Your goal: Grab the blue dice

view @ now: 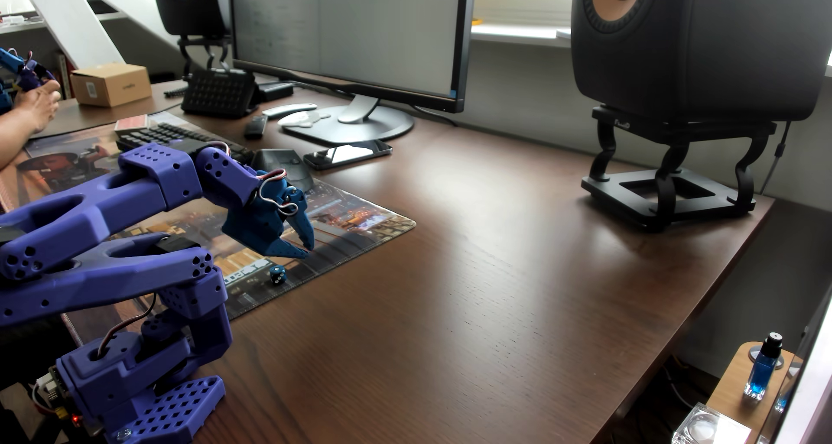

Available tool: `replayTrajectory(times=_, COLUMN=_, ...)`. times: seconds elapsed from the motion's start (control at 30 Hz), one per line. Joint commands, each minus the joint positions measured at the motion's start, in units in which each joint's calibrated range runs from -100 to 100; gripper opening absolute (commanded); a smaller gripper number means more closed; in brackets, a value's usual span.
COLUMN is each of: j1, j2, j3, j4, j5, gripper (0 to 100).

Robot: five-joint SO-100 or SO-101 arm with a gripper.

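The tool [302,249] hangs with its fingers slightly spread, tips pointing down, gripping nothing (probably lining up a grab). The die [277,275] sits on the mat [360,228] covering the surface, just nearer and left of the tips.

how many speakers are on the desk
2. One speaker stands on a black stand at the right of the view, near the desk's far edge. The other speaker is at the back left, behind the monitor, which covers part of it.
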Motion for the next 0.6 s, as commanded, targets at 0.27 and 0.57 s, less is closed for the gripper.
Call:
replayTrajectory(times=0.27, j1=3.42, j2=-22.07, j3=14.24, j4=-3.22, j5=-0.04, gripper=1)
replayTrajectory(times=0.57, j1=3.75, j2=-22.40, j3=14.51, j4=-3.22, j5=-0.04, gripper=2)
